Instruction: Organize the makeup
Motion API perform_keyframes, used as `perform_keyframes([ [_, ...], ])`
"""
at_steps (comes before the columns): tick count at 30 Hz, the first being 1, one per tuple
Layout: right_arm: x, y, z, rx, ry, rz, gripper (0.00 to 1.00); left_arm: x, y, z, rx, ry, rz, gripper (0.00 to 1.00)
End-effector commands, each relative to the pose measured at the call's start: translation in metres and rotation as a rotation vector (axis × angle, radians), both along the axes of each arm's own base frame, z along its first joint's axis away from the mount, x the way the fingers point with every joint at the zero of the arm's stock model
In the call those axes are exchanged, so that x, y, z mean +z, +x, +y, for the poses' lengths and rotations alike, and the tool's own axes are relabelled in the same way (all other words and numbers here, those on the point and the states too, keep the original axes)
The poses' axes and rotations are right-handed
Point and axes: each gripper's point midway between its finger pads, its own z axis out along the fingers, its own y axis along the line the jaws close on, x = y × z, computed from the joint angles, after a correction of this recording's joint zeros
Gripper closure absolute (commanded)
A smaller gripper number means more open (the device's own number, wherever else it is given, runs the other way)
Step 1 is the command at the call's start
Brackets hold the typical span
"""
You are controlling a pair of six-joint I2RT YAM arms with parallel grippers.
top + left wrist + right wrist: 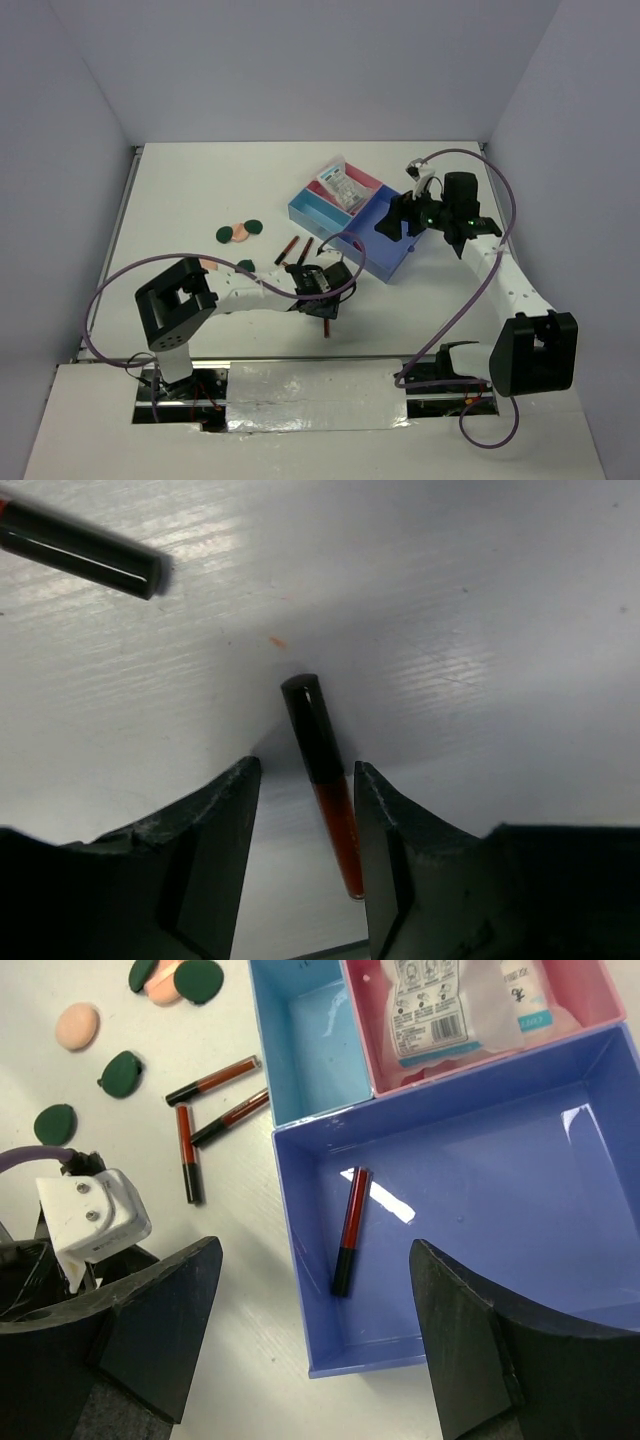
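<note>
My left gripper [326, 306] [307, 772] is open and low over the table, its fingers either side of a red-and-black stick [313, 730] [327, 326] that lies close to the right finger. My right gripper [396, 225] [315, 1260] is open and empty above the blue tray [385, 268] [440, 1355]. One stick [348, 1230] lies in the tray's large compartment. Two white packets [340, 185] [440, 1005] lie in the pink compartment. Three sticks [213, 1080] lie on the table left of the tray. Green discs [122, 1073] and peach discs [77, 1026] lie farther left.
The light-blue compartment [315, 1045] holds nothing. Another stick [85, 550] lies on the table beyond my left gripper. Discs [240, 232] lie in a group left of the tray, with others [246, 266] next to the left arm. Purple cables loop over both arms.
</note>
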Motion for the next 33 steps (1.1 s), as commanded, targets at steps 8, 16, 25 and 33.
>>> perform_keyframes([
  [8,0.019,0.008,-0.001,-0.01,0.046,-0.066,0.17,-0.013,0.0,-0.004,0.002,0.062,0.028,0.5],
  [16,0.018,0.007,-0.004,-0.018,0.044,-0.069,0.18,-0.021,0.001,-0.002,-0.021,0.108,0.039,0.76],
  [25,0.019,0.007,-0.01,-0.037,0.044,-0.07,0.18,0.001,0.01,-0.016,-0.083,0.059,-0.019,0.98],
  [33,0.022,0.015,-0.026,-0.098,0.056,-0.067,0.22,0.05,0.019,-0.054,-0.198,-0.127,-0.11,1.0],
])
